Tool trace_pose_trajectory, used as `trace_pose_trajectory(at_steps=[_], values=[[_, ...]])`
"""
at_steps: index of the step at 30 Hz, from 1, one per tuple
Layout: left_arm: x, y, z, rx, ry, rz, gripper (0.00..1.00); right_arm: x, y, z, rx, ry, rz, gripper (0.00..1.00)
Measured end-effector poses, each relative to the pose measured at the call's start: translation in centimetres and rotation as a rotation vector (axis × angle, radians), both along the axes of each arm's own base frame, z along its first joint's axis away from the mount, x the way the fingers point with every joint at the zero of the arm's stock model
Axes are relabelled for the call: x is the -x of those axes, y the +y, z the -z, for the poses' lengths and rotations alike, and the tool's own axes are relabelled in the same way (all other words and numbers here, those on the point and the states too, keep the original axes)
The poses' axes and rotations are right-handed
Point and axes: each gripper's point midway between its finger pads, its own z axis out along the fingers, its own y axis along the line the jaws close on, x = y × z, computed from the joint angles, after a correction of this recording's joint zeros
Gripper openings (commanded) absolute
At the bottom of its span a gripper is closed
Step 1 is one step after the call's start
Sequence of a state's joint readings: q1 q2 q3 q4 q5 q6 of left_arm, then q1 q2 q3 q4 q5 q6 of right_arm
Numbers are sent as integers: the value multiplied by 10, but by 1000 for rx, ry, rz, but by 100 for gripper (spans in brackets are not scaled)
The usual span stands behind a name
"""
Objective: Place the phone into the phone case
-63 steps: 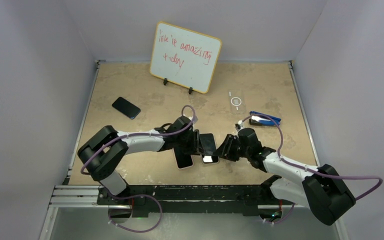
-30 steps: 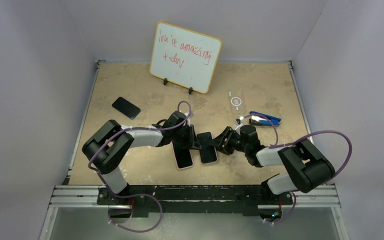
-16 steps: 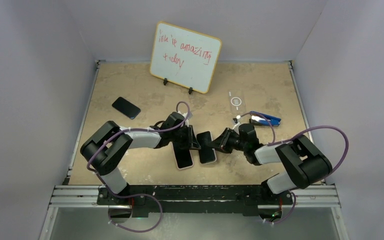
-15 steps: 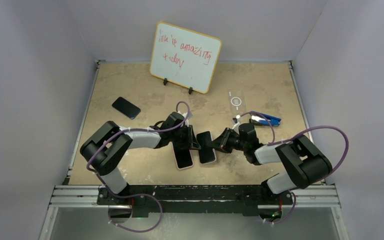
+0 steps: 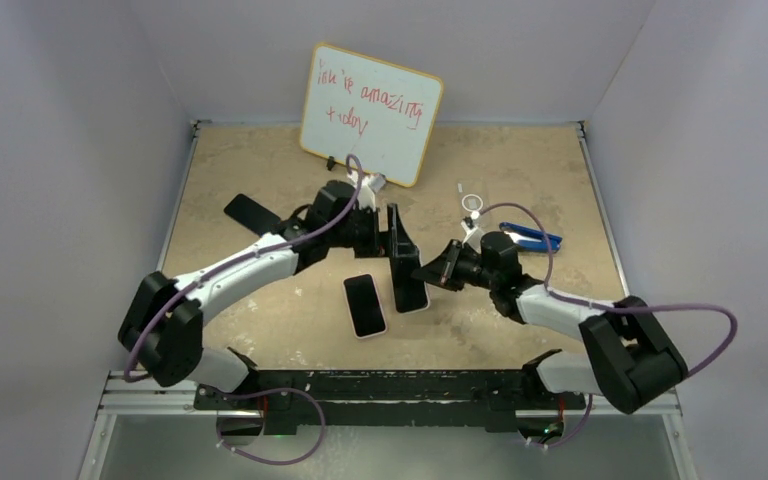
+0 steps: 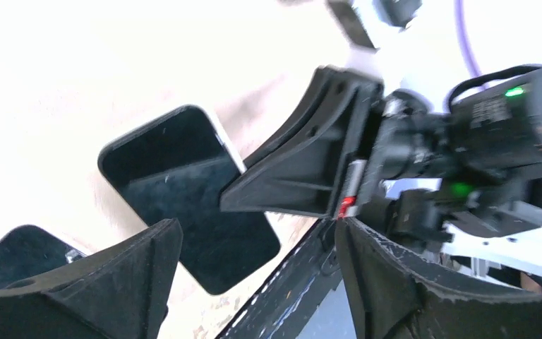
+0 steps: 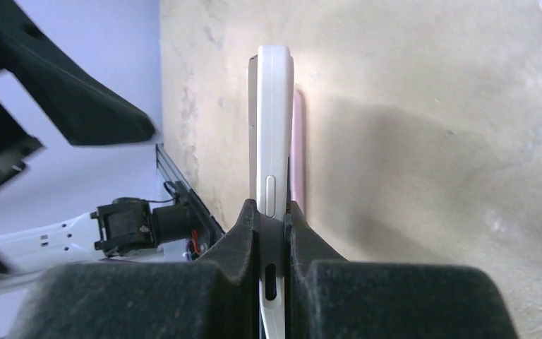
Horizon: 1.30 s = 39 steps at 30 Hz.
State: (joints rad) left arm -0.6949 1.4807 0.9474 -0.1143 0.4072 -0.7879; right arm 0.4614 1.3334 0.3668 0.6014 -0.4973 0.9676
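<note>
Near the table's centre, the right gripper (image 7: 272, 212) is clamped tight on the long edge of the white phone (image 7: 272, 120), holding it tilted. The pink case (image 5: 365, 305) lies flat just at the phone's 9 o'clock. The left gripper (image 6: 254, 240), jaws wide apart and empty, hangs at the phone's 12 o'clock.

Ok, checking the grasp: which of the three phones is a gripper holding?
The white-edged phone, clamped in the right gripper and tilted up; the pink-rimmed phone and the dark phone at far left lie flat.
</note>
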Motion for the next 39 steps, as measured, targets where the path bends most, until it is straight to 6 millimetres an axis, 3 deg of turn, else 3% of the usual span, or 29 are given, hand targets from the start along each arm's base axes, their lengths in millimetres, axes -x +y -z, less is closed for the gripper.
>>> trace_pose_trajectory(at_steps=[3, 7, 16, 21, 27, 32, 39], values=[[-15, 4, -55, 53, -127, -12, 87, -5, 1, -26, -20, -63, 0, 0], [-14, 18, -91, 89, -212, -24, 86, -6, 0, -58, -58, -147, 3, 0], [-26, 65, -114, 159, -275, -83, 87, 7, 9, -120, -250, -275, -55, 0], [-12, 56, -137, 301, -329, -2, 87, 22, 7, -149, -344, -352, -87, 0], [9, 46, -136, 441, -299, 92, 86, 34, 4, -185, -448, -439, -106, 0], [18, 40, -152, 561, -305, 148, 80, 40, 5, -193, -485, -443, -135, 0], [23, 36, -157, 645, -287, 187, 67, 41, 7, -191, -490, -419, -147, 0]])
